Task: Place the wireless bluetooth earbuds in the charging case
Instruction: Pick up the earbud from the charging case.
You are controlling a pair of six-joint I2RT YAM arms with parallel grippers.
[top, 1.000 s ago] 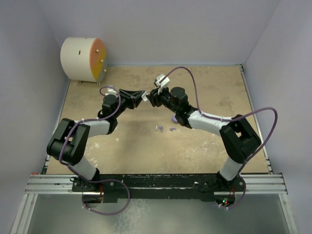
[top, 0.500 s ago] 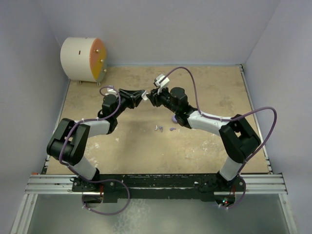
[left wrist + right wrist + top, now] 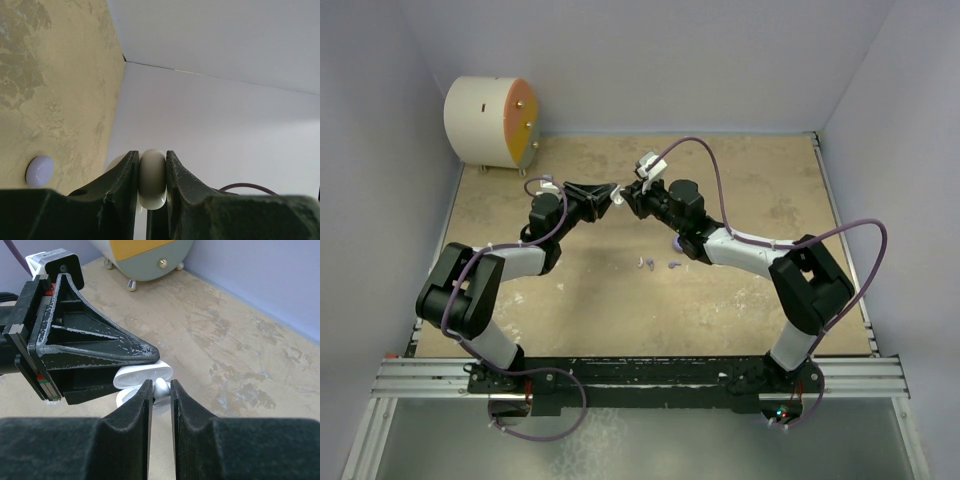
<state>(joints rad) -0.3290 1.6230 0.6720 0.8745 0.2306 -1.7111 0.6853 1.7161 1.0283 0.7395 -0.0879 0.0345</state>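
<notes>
My left gripper (image 3: 611, 194) is shut on the white charging case (image 3: 152, 176) and holds it in the air above the back middle of the table. In the right wrist view the case (image 3: 141, 375) is open, its two shells apart. My right gripper (image 3: 161, 386) is shut on a small white earbud (image 3: 161, 386) and holds it at the case's open mouth, touching it. In the top view the right gripper (image 3: 627, 198) meets the left one tip to tip. A lilac disc (image 3: 678, 243) and two tiny lilac earbuds (image 3: 643, 264) lie on the table below the right arm.
A big white drum with an orange face (image 3: 490, 122) stands at the back left corner and also shows in the right wrist view (image 3: 145, 257). Lilac walls close the table (image 3: 770, 290) on three sides. The lilac disc shows in the left wrist view (image 3: 39, 170).
My right gripper has hardly moved, closing onto the case in my left gripper. The things on the table have not moved.
</notes>
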